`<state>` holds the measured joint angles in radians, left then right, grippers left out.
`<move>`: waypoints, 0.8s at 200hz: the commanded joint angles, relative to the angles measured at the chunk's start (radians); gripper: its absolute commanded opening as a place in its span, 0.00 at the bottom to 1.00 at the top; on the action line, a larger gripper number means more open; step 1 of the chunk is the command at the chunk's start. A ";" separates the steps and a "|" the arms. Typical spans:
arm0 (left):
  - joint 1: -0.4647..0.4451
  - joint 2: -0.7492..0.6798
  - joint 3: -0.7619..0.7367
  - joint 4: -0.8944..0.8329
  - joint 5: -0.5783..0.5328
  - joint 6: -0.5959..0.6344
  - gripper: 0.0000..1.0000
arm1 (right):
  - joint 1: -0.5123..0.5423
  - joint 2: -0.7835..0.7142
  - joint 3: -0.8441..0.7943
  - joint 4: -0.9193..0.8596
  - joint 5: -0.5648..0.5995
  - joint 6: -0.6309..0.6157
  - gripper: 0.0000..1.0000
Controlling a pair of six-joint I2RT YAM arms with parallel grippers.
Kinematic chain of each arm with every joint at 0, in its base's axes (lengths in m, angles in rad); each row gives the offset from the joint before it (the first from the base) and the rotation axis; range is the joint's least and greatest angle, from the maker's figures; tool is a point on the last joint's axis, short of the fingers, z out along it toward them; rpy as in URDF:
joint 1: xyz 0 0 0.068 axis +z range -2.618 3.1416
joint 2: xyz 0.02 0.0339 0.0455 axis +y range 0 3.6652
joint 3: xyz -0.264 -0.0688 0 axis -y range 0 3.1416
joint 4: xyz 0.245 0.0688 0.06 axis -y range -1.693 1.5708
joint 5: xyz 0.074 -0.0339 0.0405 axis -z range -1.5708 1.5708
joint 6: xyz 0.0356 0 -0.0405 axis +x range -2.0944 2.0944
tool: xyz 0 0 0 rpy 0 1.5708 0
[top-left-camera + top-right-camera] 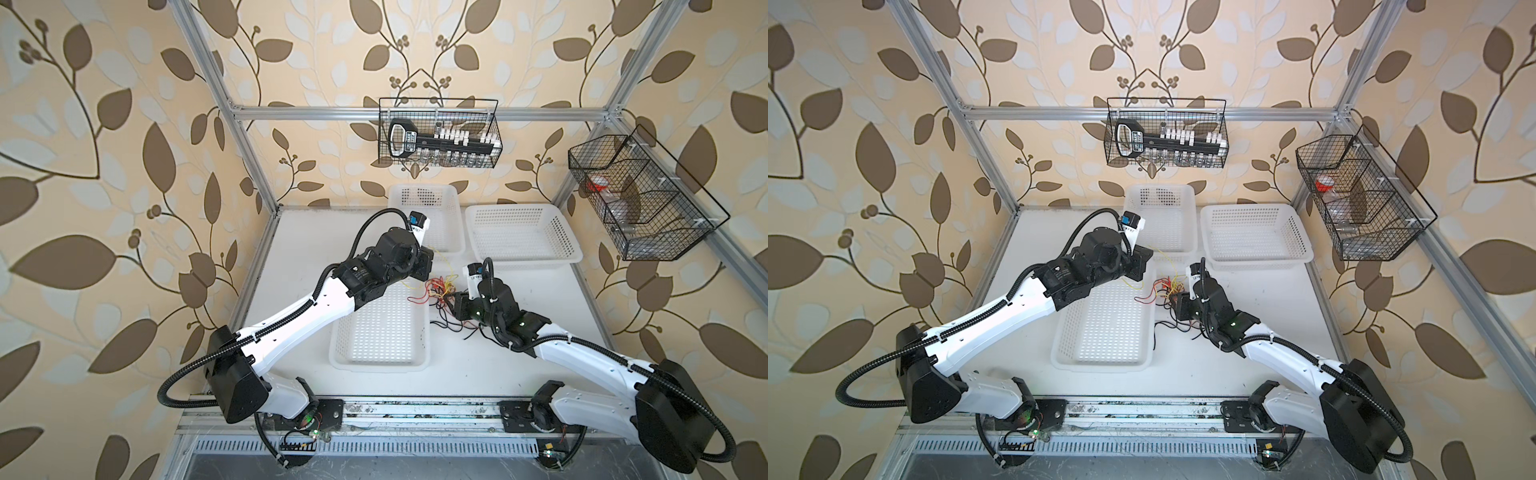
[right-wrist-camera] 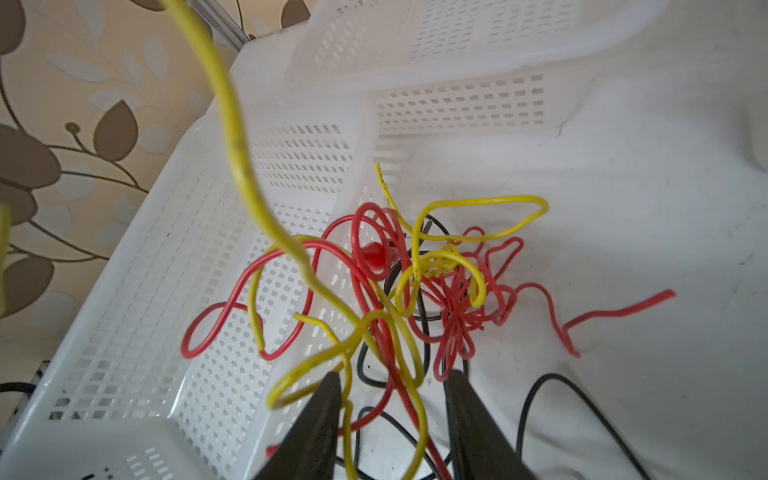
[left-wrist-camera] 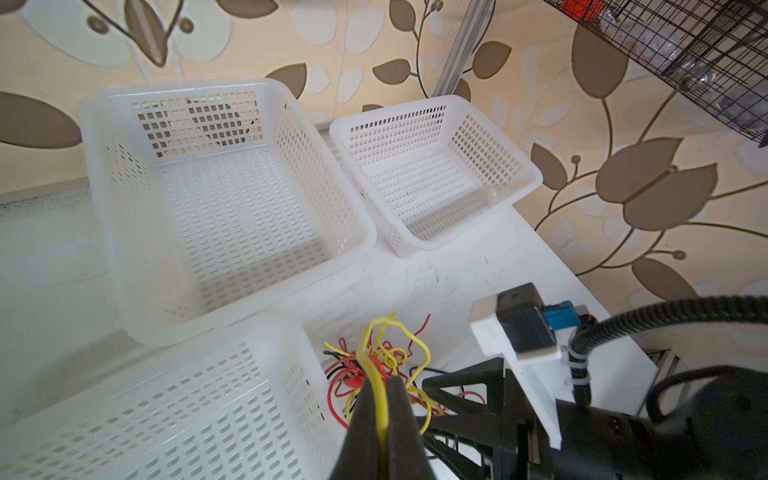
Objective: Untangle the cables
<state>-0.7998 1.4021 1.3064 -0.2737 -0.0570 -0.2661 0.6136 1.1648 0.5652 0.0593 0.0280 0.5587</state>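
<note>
Cables [image 1: 438, 291]: yellow, red and black strands in one knot on the counter [image 1: 299, 249], just beside the far right corner of the near basket [image 1: 378, 365]; a few red loops lie over that corner.
Left fingers [image 3: 365, 401]: closed on a yellow cable [image 3: 370, 353] that runs from the knot up between them; held above the counter.
Right fingers [image 2: 326, 403]: apart, low over the knot's near edge, with yellow, red and black strands passing through the gap; no grip on any strand can be seen.
Both top views: whole layout, with the knot [image 1: 1167, 289] between the two arm tips and the black strands [image 1: 453, 326] trailing towards the right arm; both pairs of fingers are hidden under the wrist bodies, so their state cannot be read there.
Left wrist view alone: the pinch on the yellow cable, plus the far left basket [image 3: 104, 137] and the far right basket [image 3: 528, 166] behind the knot.
Right wrist view alone: the yellow cable [image 2: 232, 124] rising out of frame, a red clip end [image 2: 372, 255] inside the knot, and a loose red end [image 2: 623, 309] lying apart on the counter.
</note>
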 commanded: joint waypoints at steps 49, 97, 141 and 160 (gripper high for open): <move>-0.007 -0.050 0.041 0.013 -0.156 -0.005 0.00 | -0.002 -0.013 -0.011 -0.114 0.207 0.051 0.00; -0.001 -0.106 0.022 -0.010 -0.246 0.009 0.00 | -0.080 -0.095 -0.074 -0.176 0.256 0.045 0.00; 0.003 -0.148 -0.002 -0.004 -0.242 0.012 0.00 | -0.105 -0.129 -0.077 -0.237 0.320 0.015 0.00; 0.005 -0.161 0.012 -0.035 -0.247 0.012 0.00 | -0.125 -0.131 -0.088 -0.239 0.319 0.018 0.00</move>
<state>-0.7990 1.3033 1.3025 -0.3241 -0.2451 -0.2630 0.5125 1.0389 0.5083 -0.1040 0.2890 0.5835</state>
